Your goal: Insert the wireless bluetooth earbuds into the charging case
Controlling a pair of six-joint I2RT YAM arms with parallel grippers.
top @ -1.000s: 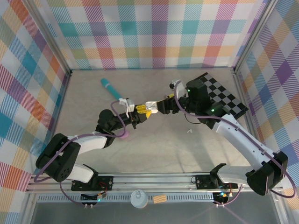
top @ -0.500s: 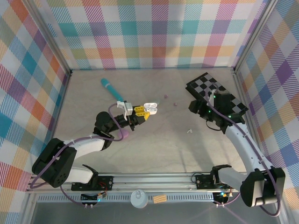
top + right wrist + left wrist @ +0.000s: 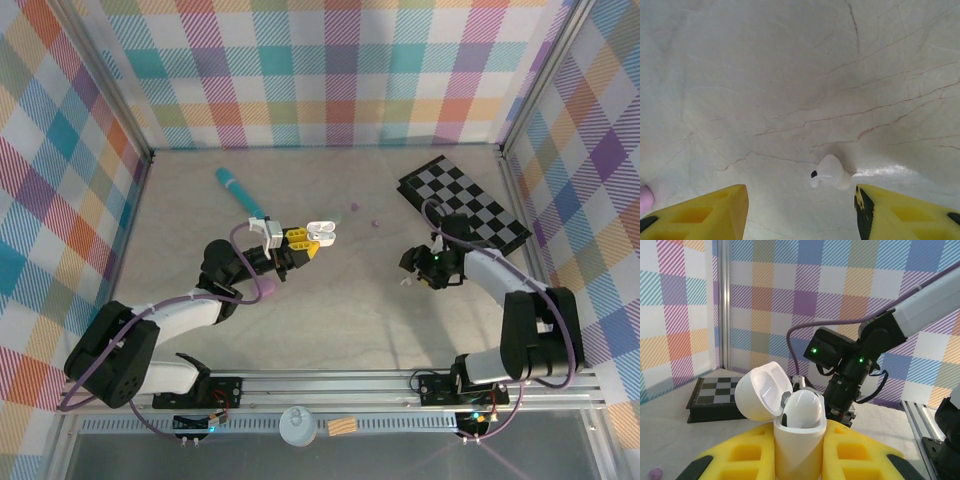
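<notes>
A pale, marble-veined table [image 3: 330, 330] boxed in by plaid walls [image 3: 330, 70] carries everything. The white earbud [image 3: 830, 174] lies on its side on bare table, right of centre. The right tool [image 3: 801, 198] hangs low over it with its yellow fingers [image 3: 705, 210] spread either side. The jaws are open and grip nothing, and the bud sits nearer the right-hand finger without touching it. That straddle looks like the set-up for a pinch.

The charging case [image 3: 799, 440] is pinched upright in the left tool [image 3: 303, 240], which is clamped shut on its body. Its lid [image 3: 762, 397] is flipped back toward the far side, presumably so a bud can be dropped in from above. A white dome shows in the mouth (a seated bud or the case's own insert, I cannot tell).

Between the two tools the table is bare, so the carry across looks free. The purple buds [image 3: 354, 207] lie beyond that lane, toward the back wall. The checkerboard [image 3: 465, 202] sits just behind the right tool and limits any retreat that way. The teal stick [image 3: 237, 188] lies well off to the left rear. A pink pebble-shaped thing [image 3: 268, 288] rests close under the left arm.
</notes>
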